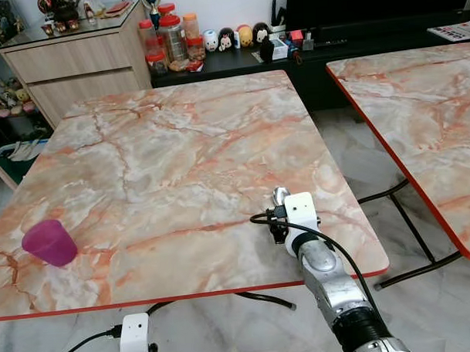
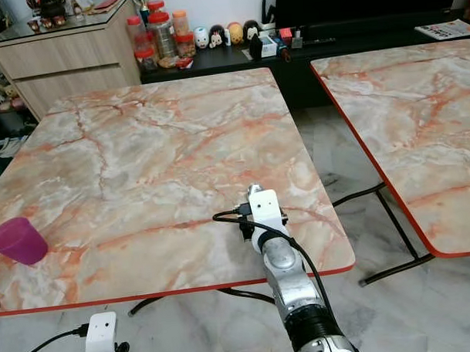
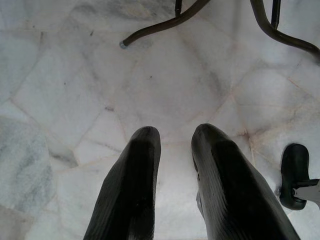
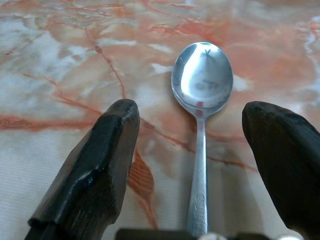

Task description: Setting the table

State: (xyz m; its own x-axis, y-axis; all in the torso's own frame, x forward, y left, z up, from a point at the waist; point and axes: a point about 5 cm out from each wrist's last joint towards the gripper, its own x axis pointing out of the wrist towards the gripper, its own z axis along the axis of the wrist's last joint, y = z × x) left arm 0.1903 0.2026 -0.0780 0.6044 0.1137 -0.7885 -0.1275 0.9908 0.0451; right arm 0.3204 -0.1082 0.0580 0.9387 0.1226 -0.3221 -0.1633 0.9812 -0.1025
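Right gripper [image 4: 192, 150] low over marble table [image 1: 180, 139], fingers spread wide, gripping nothing; steel spoon [image 4: 200, 100] flat between them, bowl away from wrist. Judged light, rigid, slippery, low-lying: pinch across handle. Pink cup [image 1: 50, 242] well apart; left gripper [image 3: 175, 150] idle, slightly parted

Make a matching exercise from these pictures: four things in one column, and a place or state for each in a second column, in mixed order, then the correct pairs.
Things:
1. purple cup
2. spoon
3. left gripper
4. magazine

Places or states:
A. on the marble table, between the open fingers of the right gripper
B. on the dark cabinet far right
C. hangs over the floor, below the table edge
D. near the table's front left corner

Pairs: 1-D, 2-A, 3-C, 4-B
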